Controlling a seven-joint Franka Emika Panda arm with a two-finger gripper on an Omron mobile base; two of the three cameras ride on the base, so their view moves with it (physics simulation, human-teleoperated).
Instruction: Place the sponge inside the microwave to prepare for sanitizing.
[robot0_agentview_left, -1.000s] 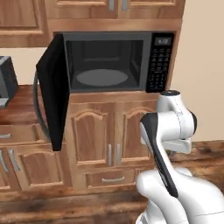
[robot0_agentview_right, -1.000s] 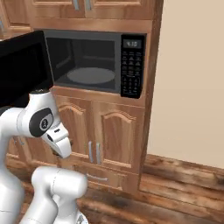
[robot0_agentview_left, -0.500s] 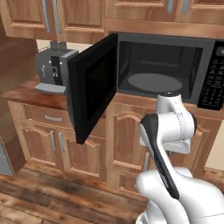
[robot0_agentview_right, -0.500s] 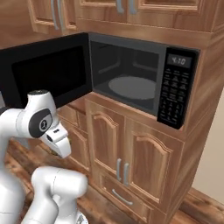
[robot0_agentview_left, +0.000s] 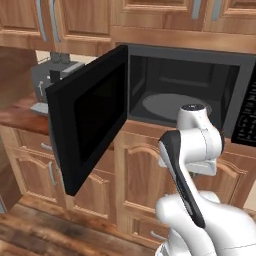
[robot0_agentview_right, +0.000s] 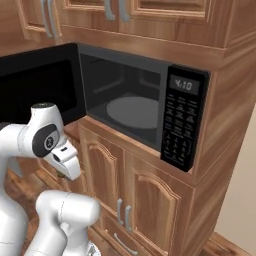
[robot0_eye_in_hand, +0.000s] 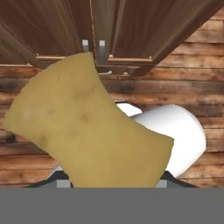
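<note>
The yellow-olive sponge (robot0_eye_in_hand: 87, 127) looms large in the hand view, and my gripper (robot0_eye_in_hand: 112, 183) is shut on it, fingertips mostly hidden behind its lower edge. The black microwave (robot0_agentview_left: 240, 95) stands open: its door (robot0_agentview_left: 90, 120) is swung out to the left, and the round turntable (robot0_agentview_left: 170, 105) lies bare in the dark cavity. From the right side the microwave (robot0_agentview_right: 185, 120) shows its keypad and lit display, with the turntable (robot0_agentview_right: 132, 111) inside. My arm is folded low in front of the cabinets below it.
A grey coffee machine (robot0_agentview_left: 50, 80) sits on the counter left of the open door. Wooden cabinet doors with grey handles (robot0_eye_in_hand: 92, 46) and a plank floor (robot0_eye_in_hand: 192, 87) lie beyond the sponge. The open door juts out into the room.
The whole picture has shifted: the base has moved, so the microwave now sits closer and larger. The sponge stays held.
</note>
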